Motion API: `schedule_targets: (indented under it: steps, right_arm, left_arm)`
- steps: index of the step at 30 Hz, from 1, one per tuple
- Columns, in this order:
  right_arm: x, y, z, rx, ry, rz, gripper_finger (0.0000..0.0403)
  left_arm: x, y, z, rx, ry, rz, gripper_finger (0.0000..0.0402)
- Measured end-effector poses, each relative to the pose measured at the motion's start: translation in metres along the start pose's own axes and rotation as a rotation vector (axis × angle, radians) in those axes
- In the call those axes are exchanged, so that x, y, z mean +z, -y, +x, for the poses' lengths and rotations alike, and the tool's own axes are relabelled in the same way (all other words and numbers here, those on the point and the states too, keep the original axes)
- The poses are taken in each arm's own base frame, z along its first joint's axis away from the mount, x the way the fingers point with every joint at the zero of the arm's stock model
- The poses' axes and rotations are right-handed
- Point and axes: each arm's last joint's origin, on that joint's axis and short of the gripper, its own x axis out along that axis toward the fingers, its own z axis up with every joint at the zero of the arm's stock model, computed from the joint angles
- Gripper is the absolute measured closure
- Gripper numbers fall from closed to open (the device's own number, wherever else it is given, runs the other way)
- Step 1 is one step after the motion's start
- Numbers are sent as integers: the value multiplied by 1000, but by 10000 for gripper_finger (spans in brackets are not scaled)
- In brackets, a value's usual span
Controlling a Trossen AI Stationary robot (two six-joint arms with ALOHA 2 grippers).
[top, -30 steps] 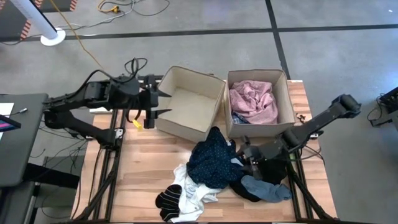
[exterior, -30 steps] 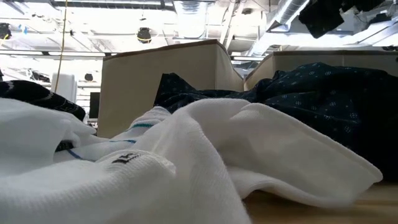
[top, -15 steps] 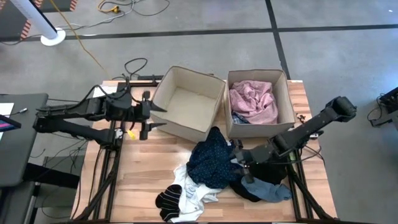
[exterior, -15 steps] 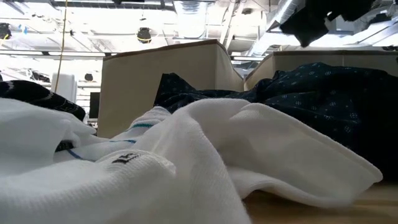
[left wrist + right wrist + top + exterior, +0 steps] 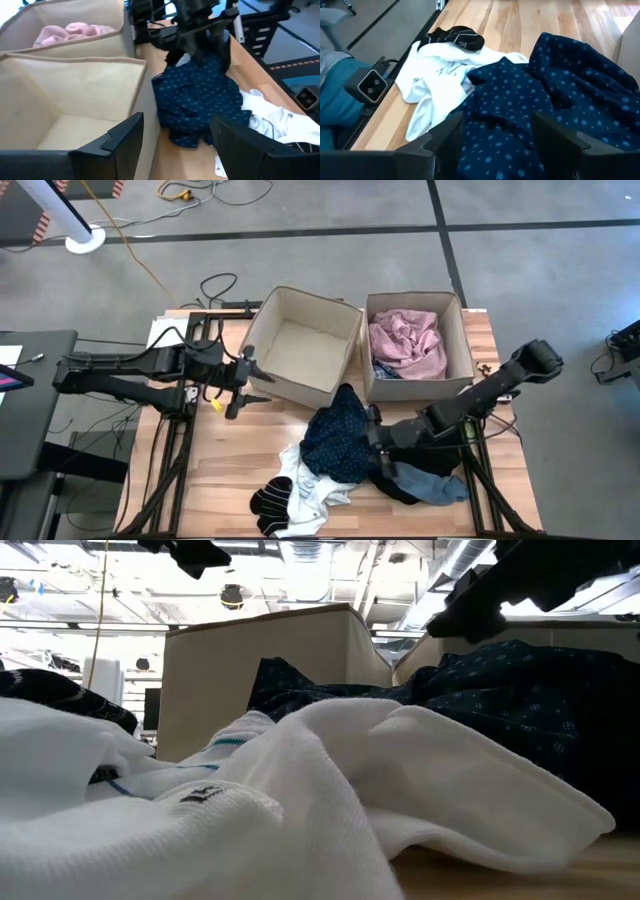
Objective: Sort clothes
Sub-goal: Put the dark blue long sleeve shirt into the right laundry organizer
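The clothes lie heaped at the table's near middle: a dark blue dotted garment [image 5: 338, 435], a white piece [image 5: 310, 485], black striped socks [image 5: 268, 500], a black piece [image 5: 402, 482] and a light blue piece [image 5: 442, 486]. A pink garment [image 5: 408, 345] lies in the right bin [image 5: 465, 340]. My right gripper [image 5: 375, 442] hangs open just above the dark blue garment's [image 5: 520, 100] right edge, clear of it in the low view [image 5: 465, 605]. My left gripper [image 5: 248, 380] is open beside the left bin's [image 5: 262, 355] left wall, with nothing between its fingers [image 5: 177, 145].
The left bin's inside [image 5: 65, 100] holds nothing visible. A yellow tag [image 5: 213, 378] hangs from the left arm. Bare wood [image 5: 240, 450] lies left of the pile. The bin walls stand close behind the dark blue garment.
My left gripper has sunk from above the left bin's left wall and drawn back toward the table's near-left, tipping closer to level. My right gripper has moved toward the table's left and down, over the dark blue garment. The clothes have kept still.
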Motion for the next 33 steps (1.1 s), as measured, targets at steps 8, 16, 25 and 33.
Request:
schedule_targets:
  steps: [8,16,25,33]
  right_arm:
    - [2,10,2,-34,1,-7,147]
    - [3,22,4,-71,-11,-12,147]
    - [-6,22,19,-75,-41,-14,139]
    - [-14,22,40,-92,-125,-22,88]
  left_arm:
    - [1,7,0,-141,26,32,178]
    - [1,18,1,-195,15,53,178]
    - [-4,25,20,-236,-54,63,178]
    - [-10,29,41,-261,-110,77,178]
